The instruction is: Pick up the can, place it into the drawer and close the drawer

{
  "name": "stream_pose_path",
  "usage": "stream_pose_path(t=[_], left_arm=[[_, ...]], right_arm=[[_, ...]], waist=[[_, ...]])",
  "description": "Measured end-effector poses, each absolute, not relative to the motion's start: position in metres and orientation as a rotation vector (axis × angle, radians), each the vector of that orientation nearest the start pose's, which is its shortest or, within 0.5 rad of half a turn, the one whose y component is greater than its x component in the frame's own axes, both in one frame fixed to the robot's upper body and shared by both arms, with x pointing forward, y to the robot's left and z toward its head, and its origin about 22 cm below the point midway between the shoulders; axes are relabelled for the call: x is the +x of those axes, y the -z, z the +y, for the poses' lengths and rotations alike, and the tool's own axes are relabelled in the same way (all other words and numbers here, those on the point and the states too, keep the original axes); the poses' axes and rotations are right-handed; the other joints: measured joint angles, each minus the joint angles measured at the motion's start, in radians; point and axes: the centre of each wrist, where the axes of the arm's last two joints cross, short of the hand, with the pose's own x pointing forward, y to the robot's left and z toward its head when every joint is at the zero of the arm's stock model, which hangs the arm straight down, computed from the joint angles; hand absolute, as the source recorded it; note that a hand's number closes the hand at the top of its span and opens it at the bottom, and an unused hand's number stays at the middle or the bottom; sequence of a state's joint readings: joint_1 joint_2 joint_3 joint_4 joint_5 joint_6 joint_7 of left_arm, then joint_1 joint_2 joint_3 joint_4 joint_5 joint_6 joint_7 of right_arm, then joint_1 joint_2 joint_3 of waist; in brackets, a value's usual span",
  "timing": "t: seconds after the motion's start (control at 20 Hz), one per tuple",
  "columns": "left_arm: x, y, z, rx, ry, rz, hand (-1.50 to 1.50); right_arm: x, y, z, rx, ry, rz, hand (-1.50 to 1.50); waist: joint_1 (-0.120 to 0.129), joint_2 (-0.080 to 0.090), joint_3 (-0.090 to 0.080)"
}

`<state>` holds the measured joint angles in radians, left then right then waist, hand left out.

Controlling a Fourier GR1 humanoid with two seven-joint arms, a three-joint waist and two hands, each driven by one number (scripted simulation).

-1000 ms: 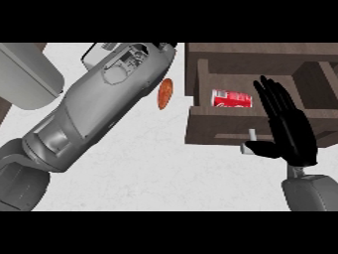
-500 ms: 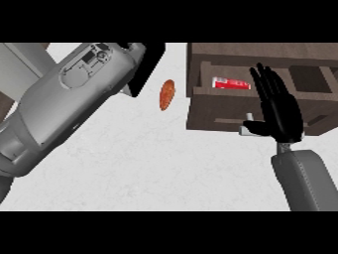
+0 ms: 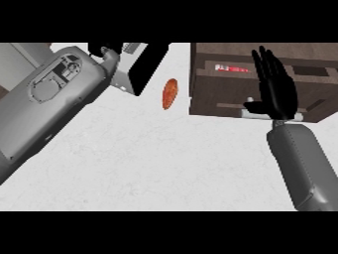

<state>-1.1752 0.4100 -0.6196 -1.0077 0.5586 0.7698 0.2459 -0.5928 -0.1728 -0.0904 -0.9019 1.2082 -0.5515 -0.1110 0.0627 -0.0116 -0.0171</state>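
The red can (image 3: pixel 230 68) lies inside the dark wooden drawer (image 3: pixel 219 96) at the upper right; only a thin red strip of it shows through the narrow gap left open. My right hand (image 3: pixel 275 89) is flat against the drawer front, open with straight fingers pointing away, just above the silver handle (image 3: pixel 253 106). My left forearm (image 3: pixel 51 106) fills the left side. Only a bit of the left hand (image 3: pixel 104 49) shows at the top edge.
An orange oval object (image 3: pixel 170 93) lies on the white counter (image 3: pixel 164 158) just left of the drawer. A black-and-white box-like thing (image 3: pixel 145 69) sits beside my left wrist. A grey object (image 3: pixel 10 62) is at the far left.
My right hand has pushed the drawer inward, so the visible part of the can shrank to a thin strip. The left forearm has drawn back toward the lower left.
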Motion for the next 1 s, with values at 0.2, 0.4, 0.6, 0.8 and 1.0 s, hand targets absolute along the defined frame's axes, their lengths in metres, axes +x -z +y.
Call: stream_pose_path(t=[0.2,0.4,0.6,0.8,1.0], left_arm=[[0.403,-0.211,0.113,0.246,0.051,-1.734,-1.5],[0.394,-0.203,0.12,0.241,0.063,-1.726,-1.5],[0.386,-0.198,0.129,0.234,0.069,-1.726,-1.5],[0.377,-0.189,0.139,0.236,0.071,-1.726,-1.5],[0.372,-0.183,0.141,0.235,0.074,-1.725,-1.5]], right_arm=[[0.392,-0.022,-0.233,-1.38,-0.861,-1.692,-1.5],[0.412,-0.031,-0.231,-1.385,-0.838,-1.676,-1.5],[0.426,-0.039,-0.227,-1.393,-0.823,-1.668,-1.5],[0.437,-0.05,-0.221,-1.405,-0.834,-1.663,-1.5],[0.444,-0.056,-0.218,-1.4,-0.851,-1.651,-1.5]], waist=[[-0.004,0.001,0.004],[0.009,0.014,0.011],[0.017,0.021,0.015],[0.018,0.025,0.016],[0.015,0.03,0.016]])
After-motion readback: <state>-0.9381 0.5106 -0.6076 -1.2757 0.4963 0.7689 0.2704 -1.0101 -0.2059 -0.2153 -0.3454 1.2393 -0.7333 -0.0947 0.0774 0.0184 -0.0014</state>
